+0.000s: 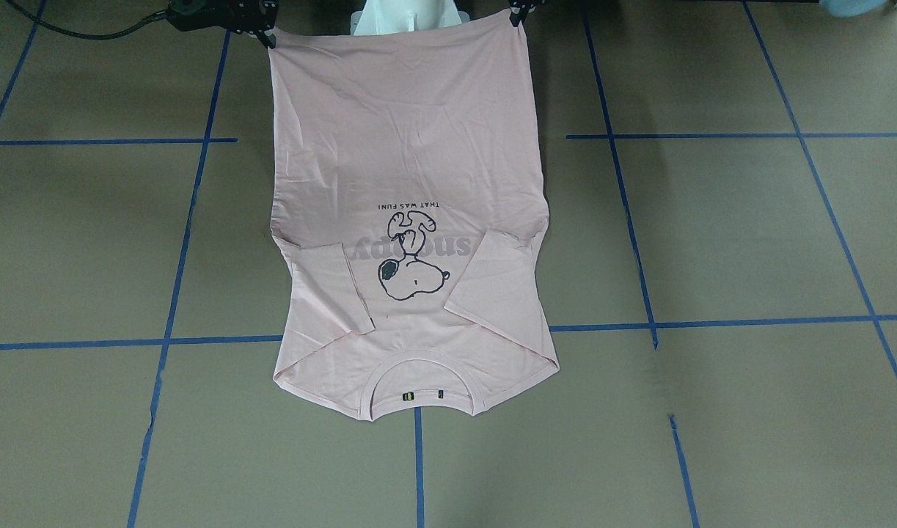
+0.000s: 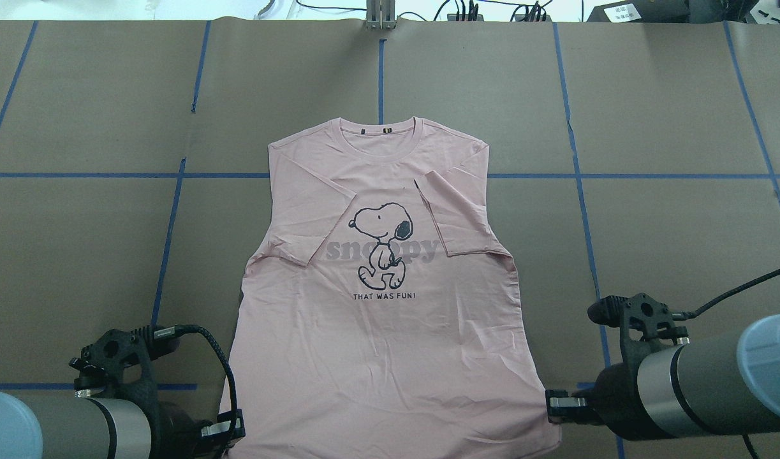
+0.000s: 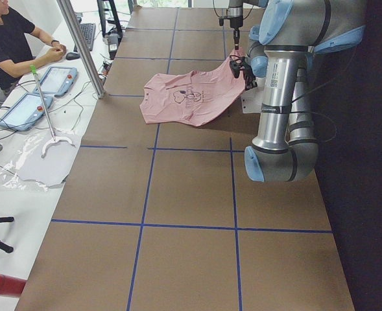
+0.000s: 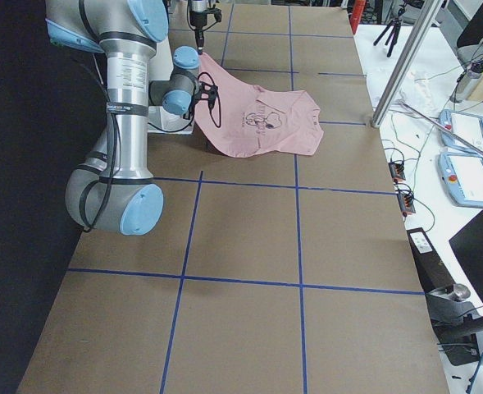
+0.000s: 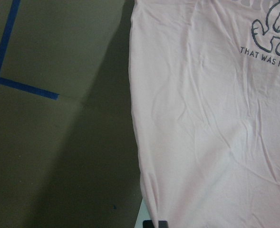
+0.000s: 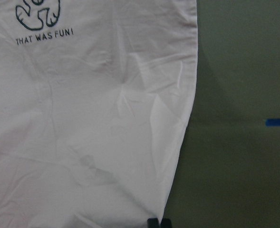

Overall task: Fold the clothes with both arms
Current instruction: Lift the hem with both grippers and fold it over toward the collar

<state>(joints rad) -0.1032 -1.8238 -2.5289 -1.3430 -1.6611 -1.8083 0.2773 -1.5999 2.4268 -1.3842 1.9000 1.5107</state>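
The pale pink T-shirt (image 2: 377,344) lies front up, Snoopy print (image 2: 381,245) showing, both sleeves folded inward over the chest. Its collar end rests on the table (image 2: 77,223). Its hem end is raised off the table toward the robot's base, as the left side view (image 3: 184,97) shows. My left gripper (image 2: 227,430) is shut on the hem's left corner (image 5: 151,216). My right gripper (image 2: 559,403) is shut on the hem's right corner (image 6: 161,209). In the front-facing view the left gripper (image 1: 518,13) and the right gripper (image 1: 265,33) hold the hem stretched between them.
Blue tape lines (image 2: 173,210) grid the brown table. The white pedestal base (image 1: 408,15) stands behind the hem. A seated operator (image 3: 9,39), tablets (image 3: 54,81) and a metal post (image 3: 80,45) are beyond the far table edge.
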